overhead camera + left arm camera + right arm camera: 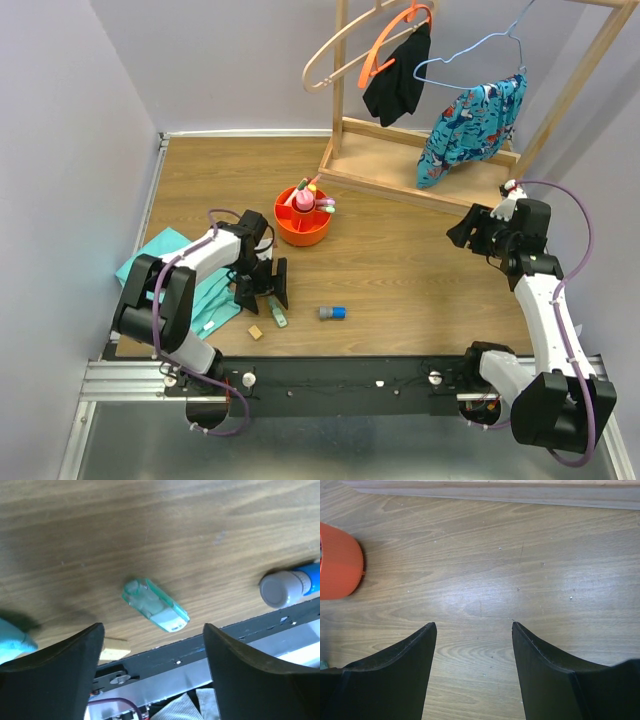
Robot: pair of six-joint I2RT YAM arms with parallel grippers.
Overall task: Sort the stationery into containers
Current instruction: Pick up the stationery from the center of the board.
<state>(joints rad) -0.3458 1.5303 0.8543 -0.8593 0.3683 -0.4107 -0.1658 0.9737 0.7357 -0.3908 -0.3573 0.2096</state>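
Observation:
A green highlighter [277,317] lies on the wooden table near the front edge; in the left wrist view it [155,605] lies just beyond my open fingers. My left gripper [262,291] is open and empty above it. A tan cube [256,331] sits beside it and shows in the left wrist view [114,650]. A small blue-grey piece [332,313] lies to the right and shows in the left wrist view [289,585]. The orange organiser [303,214] holds several items. My right gripper [462,228] is open and empty over bare wood, with the organiser's wall [339,562] at the left of its view.
A teal cloth [190,285] lies under my left arm at the table's left. A wooden clothes rack base [415,165] stands at the back right with hangers and hung garments. The black front rail [340,375] runs along the near edge.

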